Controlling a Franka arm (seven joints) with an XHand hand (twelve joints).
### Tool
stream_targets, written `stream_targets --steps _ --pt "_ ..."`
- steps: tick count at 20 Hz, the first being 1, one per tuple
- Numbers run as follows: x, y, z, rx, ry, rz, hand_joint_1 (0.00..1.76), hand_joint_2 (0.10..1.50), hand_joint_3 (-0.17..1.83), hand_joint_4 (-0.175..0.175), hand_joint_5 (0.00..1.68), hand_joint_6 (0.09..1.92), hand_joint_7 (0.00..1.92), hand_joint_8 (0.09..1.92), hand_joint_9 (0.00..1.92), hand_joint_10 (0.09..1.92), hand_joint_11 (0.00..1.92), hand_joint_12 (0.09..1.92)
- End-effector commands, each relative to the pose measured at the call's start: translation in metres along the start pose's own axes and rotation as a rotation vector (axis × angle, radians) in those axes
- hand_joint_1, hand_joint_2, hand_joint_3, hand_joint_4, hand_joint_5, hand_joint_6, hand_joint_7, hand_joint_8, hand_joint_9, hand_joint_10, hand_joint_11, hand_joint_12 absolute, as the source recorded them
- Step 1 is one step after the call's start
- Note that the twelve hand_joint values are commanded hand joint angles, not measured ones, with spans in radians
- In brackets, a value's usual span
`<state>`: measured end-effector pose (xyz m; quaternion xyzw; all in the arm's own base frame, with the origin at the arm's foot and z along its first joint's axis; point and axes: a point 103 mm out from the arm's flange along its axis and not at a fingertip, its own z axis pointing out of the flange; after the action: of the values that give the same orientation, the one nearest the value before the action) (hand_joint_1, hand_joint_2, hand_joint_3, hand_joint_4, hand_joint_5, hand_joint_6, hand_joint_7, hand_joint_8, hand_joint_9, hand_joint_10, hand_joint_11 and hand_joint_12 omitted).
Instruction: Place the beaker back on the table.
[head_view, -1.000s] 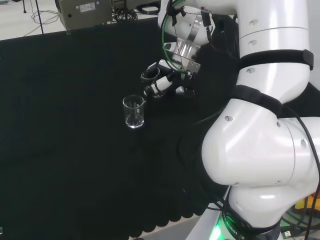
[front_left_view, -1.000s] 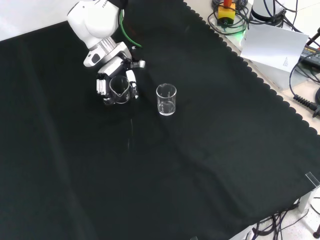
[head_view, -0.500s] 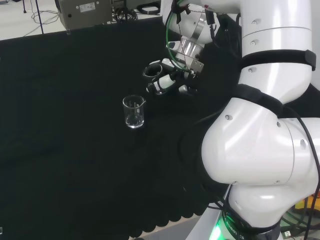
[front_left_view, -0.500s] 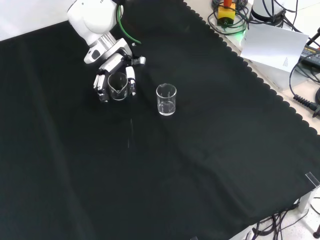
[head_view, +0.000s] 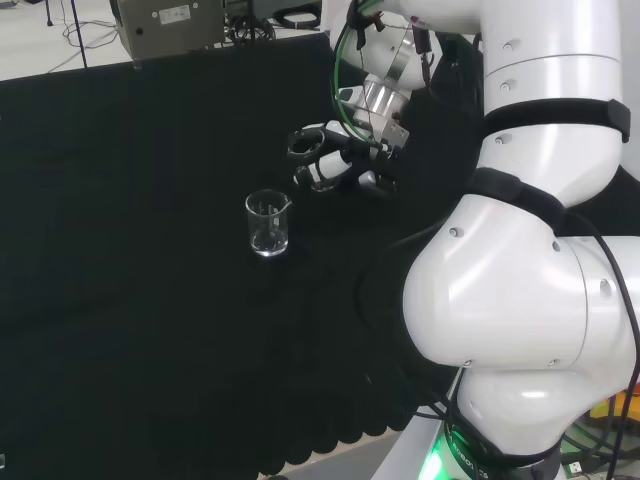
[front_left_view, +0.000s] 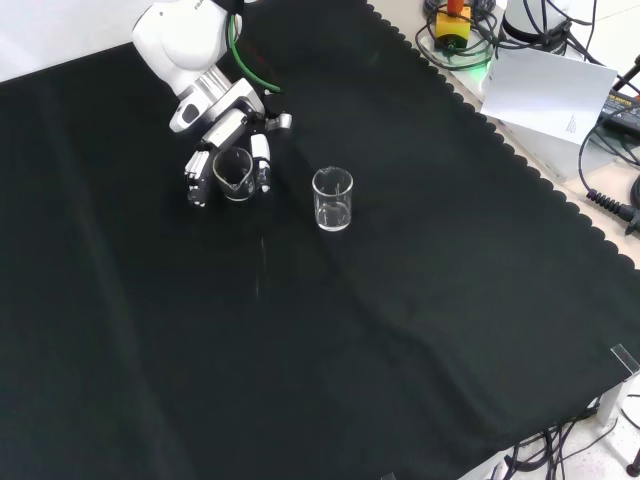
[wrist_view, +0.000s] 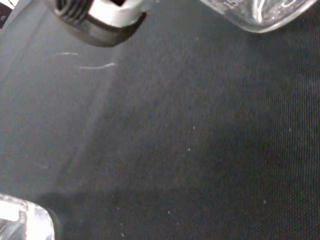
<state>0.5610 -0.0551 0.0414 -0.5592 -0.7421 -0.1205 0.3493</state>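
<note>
Black cloth (front_left_view: 420, 330) spread across the whole bench, scalloped edge along the right side in the front view. White arm links (head_view: 520, 300) large at the right of the head view, reaching over the cloth toward the hand. Grey equipment box (head_view: 165, 25) beyond the far edge of the cloth in the head view. Hand (front_left_view: 225, 165) positioned near the top left of the front view, fingers curled round a small clear beaker (front_left_view: 234, 172), thumb and fingers flanking the glass on both sides. Held beaker tilted, rim facing partly toward the front camera, spout visible at the rim. Contact between the beaker base and the cloth: cannot be determined from the head or front view. Same beaker base (wrist_view: 260, 12) close at the edge of the wrist view, with a black and white fingertip (wrist_view: 97, 20) beside it above the cloth. Second clear beaker (front_left_view: 333, 199) upright on the cloth, to the right of the hand in the front view and well apart from it; nearer the camera and to the left of the hand (head_view: 335, 160) in the head view.
</note>
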Motion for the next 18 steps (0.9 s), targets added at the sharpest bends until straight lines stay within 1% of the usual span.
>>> stream_targets --steps 1,2,4,5,9,10,15,18 --pt "-0.006 -0.002 0.006 0.049 0.053 0.020 0.67 0.96 -0.17 0.002 0.22 0.13 0.05 0.45 0.42 0.09 0.02 1.32" --pt "-0.007 -0.003 0.004 0.049 0.061 0.013 0.66 0.96 -0.17 0.005 0.20 0.10 0.02 0.41 0.39 0.09 0.01 1.31" --pt "-0.006 -0.004 0.000 0.035 0.078 -0.009 0.61 0.94 -0.17 0.017 0.10 0.09 0.00 0.17 0.28 0.09 0.00 1.18" --pt "-0.005 -0.005 0.000 0.028 0.084 -0.025 0.59 0.93 -0.17 0.022 0.08 0.09 0.00 0.09 0.23 0.09 0.00 1.13" --pt "-0.002 -0.012 -0.007 0.003 0.074 -0.087 0.54 0.89 -0.17 0.039 0.01 0.09 0.00 0.09 0.15 0.09 0.00 1.03" --pt "-0.001 -0.015 -0.009 0.002 0.069 -0.095 0.53 0.89 -0.17 0.040 0.01 0.09 0.00 0.09 0.14 0.09 0.00 1.03" --pt "0.001 -0.025 -0.014 -0.001 0.019 -0.099 0.51 0.84 -0.17 0.048 0.00 0.09 0.00 0.09 0.12 0.09 0.00 1.00" --pt "0.004 -0.032 -0.020 -0.028 -0.002 -0.097 0.52 0.83 -0.17 0.048 0.00 0.09 0.00 0.09 0.11 0.09 0.00 0.99"
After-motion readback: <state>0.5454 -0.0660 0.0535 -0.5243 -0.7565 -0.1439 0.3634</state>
